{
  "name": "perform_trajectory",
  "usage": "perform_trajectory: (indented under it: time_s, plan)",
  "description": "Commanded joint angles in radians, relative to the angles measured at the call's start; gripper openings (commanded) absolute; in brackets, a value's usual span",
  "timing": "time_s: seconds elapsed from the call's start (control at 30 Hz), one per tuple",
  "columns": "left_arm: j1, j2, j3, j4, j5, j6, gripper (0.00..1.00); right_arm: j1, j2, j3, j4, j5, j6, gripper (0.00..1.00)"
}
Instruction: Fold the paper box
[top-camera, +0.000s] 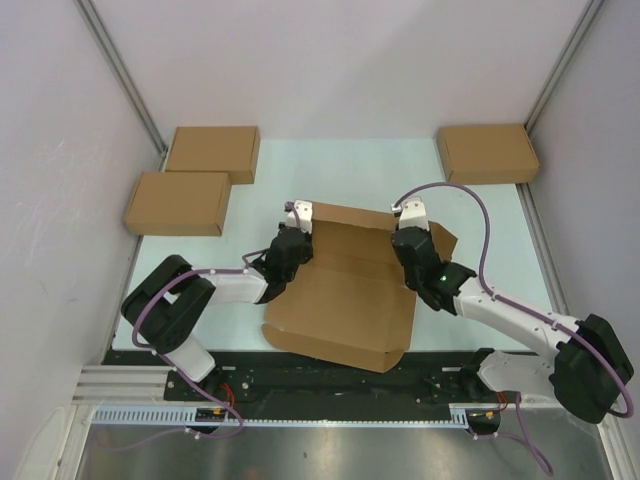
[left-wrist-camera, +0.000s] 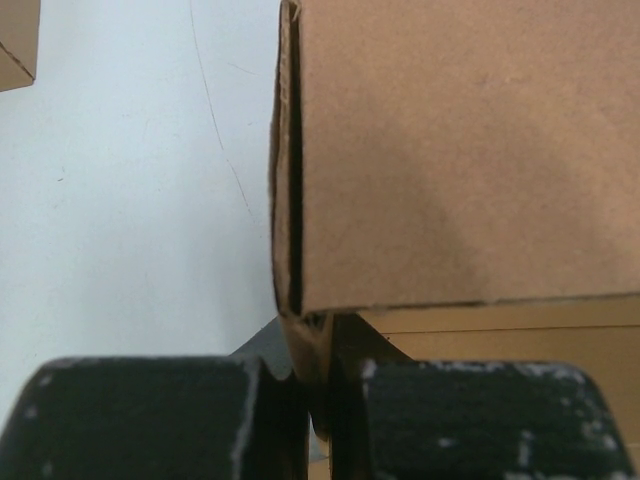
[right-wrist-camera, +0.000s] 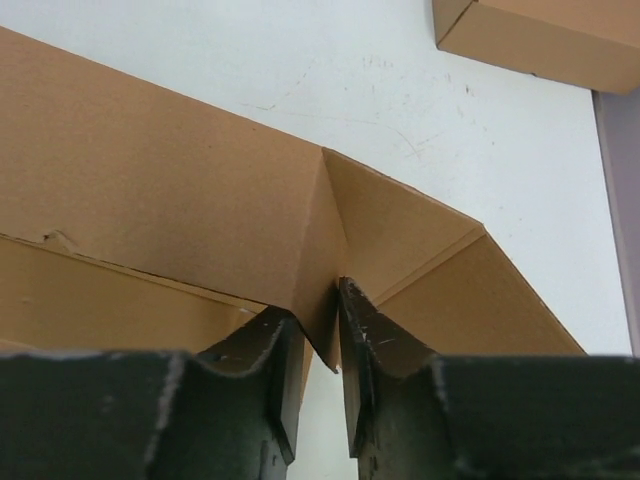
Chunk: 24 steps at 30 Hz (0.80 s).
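- The paper box (top-camera: 345, 300) lies open and only partly folded in the middle of the tabletop (top-camera: 340, 170), nearer the near edge than the far one.
- Its broad flat panel reaches toward the near edge. Along its far side a wall of flaps stands raised, and both arms meet it there.
- The left arm (top-camera: 235, 287) reaches in from the near left corner to the far left corner of the box.
- The left fingers (left-wrist-camera: 150, 420) are pressed almost together and pinch a thin cardboard flap edge between them. In the left wrist view, a raised wall of the box rises right above the tips.
- The right arm (top-camera: 510, 315) comes in from the near right corner to the far right corner of the box.
- The right fingers (right-wrist-camera: 380, 350) sit on either side of a creased corner where two flaps meet. They are still closing around that fold and do not pinch it yet (a slit of pale tabletop shows between the fingers below it).
- Two closed brown boxes lie at the far left corner of the tabletop, the farther one (top-camera: 212, 152) touching or slightly overlapping the nearer one (top-camera: 178, 202).
- A third closed box (top-camera: 487, 152) lies at the far right corner, well apart from the paper box.
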<state>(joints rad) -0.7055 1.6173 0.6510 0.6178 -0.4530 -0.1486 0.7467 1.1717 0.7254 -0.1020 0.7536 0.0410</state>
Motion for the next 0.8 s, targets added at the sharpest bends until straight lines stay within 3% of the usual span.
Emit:
perform_trajectory:
  time_s: [0.0,0.33,0.77]
  plan:
    - [0.001,-0.027,-0.011,-0.036,0.031,0.023,0.0,-0.017,-0.061,-0.02,0.044,0.006,0.077,0.21]
    - [0.001,-0.036,-0.025,-0.024,0.022,0.0,0.0,-0.027,-0.098,-0.055,0.051,-0.1,0.264,0.0]
    - [0.0,-0.069,-0.063,0.01,-0.042,-0.042,0.0,-0.03,-0.127,-0.147,0.162,-0.203,0.56,0.0]
